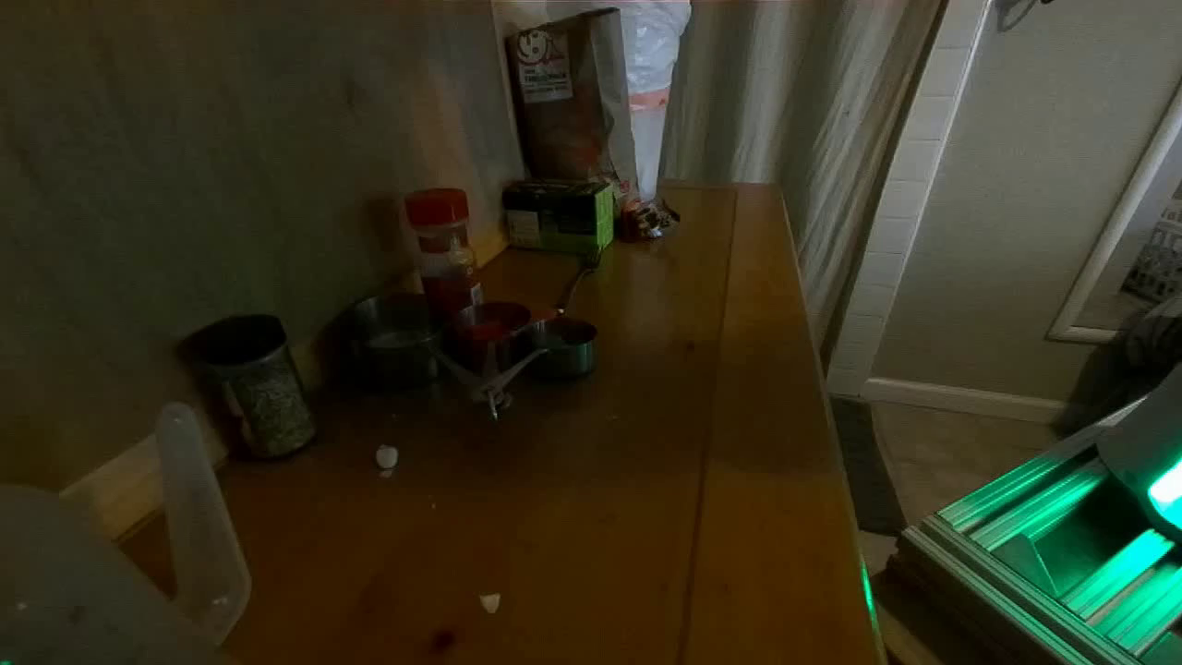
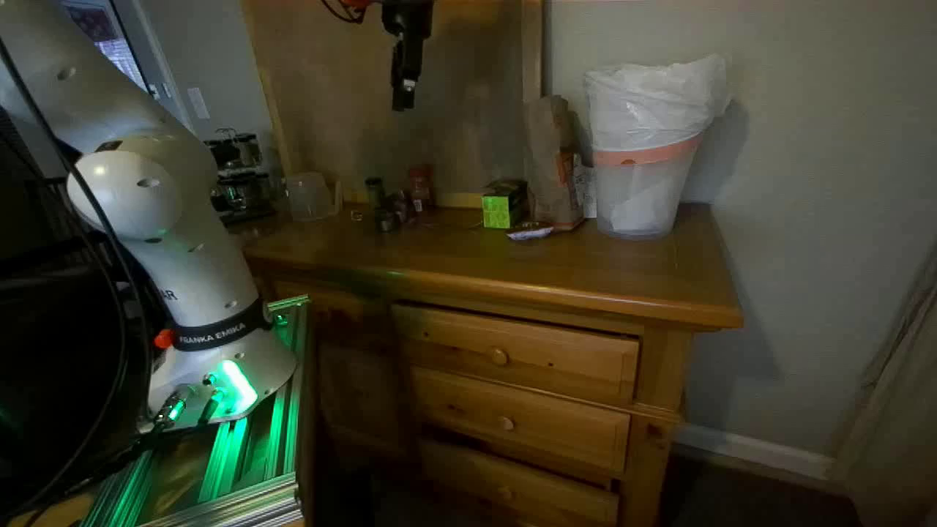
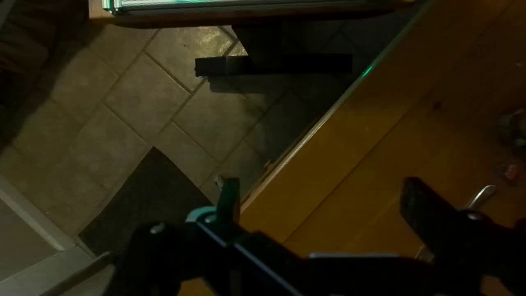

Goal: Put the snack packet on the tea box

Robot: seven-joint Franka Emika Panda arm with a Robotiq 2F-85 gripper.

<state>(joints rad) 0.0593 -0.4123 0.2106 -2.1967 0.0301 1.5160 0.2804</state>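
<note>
The snack packet [image 1: 651, 220] is a small brown and whitish, crinkled packet lying on the wooden dresser top. It lies beside the tea box [image 1: 559, 217], a dark box with a bright green end. In an exterior view the packet [image 2: 530, 233] lies in front of the tea box [image 2: 504, 206] and the tall paper pack. My gripper [image 2: 404, 95] hangs high above the dresser, left of both, touching nothing. In the wrist view my gripper [image 3: 320, 197] is open, its fingers wide apart with only bare wood seen between them. I cannot make out the packet or the tea box in the wrist view.
A tall brown paper pack [image 2: 553, 165] and a bag-lined bin [image 2: 635, 187] stand behind and right of the packet. Metal measuring cups [image 1: 565, 349], a red-lidded jar [image 1: 441, 245], a dark jar [image 1: 254, 388] and a clear container [image 2: 307, 196] stand along the wall.
</note>
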